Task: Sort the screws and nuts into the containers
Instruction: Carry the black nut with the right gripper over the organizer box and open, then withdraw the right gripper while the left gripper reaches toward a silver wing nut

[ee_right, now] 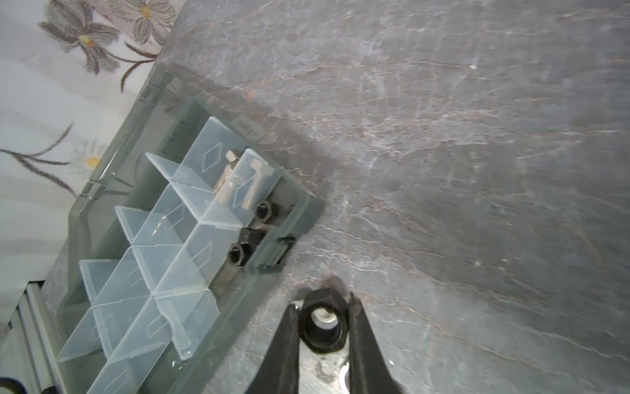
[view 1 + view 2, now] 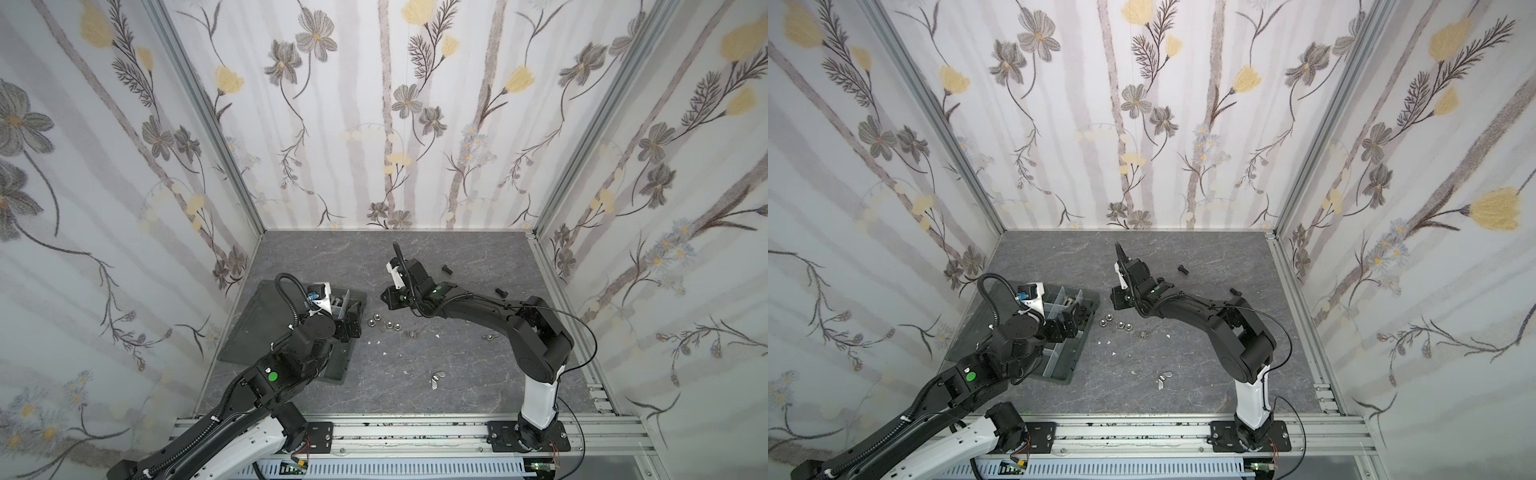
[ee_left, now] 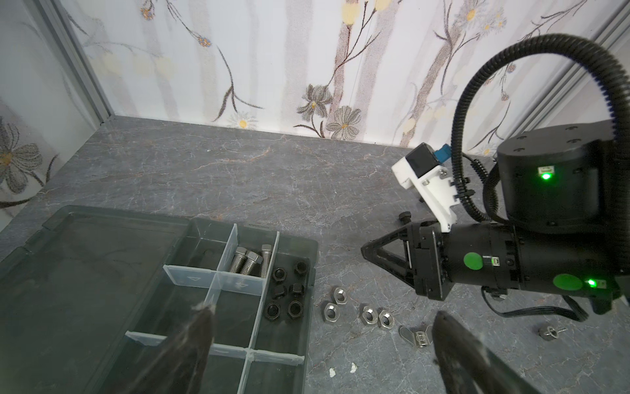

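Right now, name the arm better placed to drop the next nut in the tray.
Right. The right end effector is shut on a black nut beside the tray, close to the compartment of black nuts. The left end effector is open and empty.

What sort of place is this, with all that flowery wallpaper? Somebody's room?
Probably a robot test booth, not a home: a left arm and right arm bolted to an aluminium rail, flowered panels boxing in a stone-look tabletop, and an organiser tray with loose silver nuts beside it.

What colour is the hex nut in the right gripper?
Black. The hex nut in the right gripper shows best in the right wrist view.
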You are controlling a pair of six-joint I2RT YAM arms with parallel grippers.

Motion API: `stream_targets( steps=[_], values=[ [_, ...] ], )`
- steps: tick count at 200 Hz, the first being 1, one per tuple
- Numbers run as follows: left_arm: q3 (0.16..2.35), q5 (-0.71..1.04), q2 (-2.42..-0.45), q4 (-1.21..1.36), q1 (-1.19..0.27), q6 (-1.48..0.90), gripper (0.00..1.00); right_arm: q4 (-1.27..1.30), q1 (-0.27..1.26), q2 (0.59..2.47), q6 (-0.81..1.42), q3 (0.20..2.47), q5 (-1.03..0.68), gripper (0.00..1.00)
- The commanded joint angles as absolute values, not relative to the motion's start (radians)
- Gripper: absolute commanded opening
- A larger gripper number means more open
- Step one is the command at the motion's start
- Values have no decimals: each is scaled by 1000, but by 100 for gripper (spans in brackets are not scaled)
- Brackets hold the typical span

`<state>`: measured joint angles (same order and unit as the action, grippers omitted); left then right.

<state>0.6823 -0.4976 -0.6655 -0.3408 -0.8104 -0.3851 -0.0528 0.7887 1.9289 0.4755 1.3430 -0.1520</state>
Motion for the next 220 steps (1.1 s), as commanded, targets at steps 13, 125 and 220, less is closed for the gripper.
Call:
stream_targets(
  steps=[13, 125, 220],
  values=[
    [677, -524, -631, -376, -810, -396, 100, -25, 846, 1993, 500, 1421, -196, 9],
    [678, -545, -591, -426, -808, -384, 100, -58, 911, 2146, 513, 1591, -233, 22],
    [705, -497, -643, -415, -806, -358, 100, -80, 892, 2143, 500, 1602, -205, 40]
  ],
)
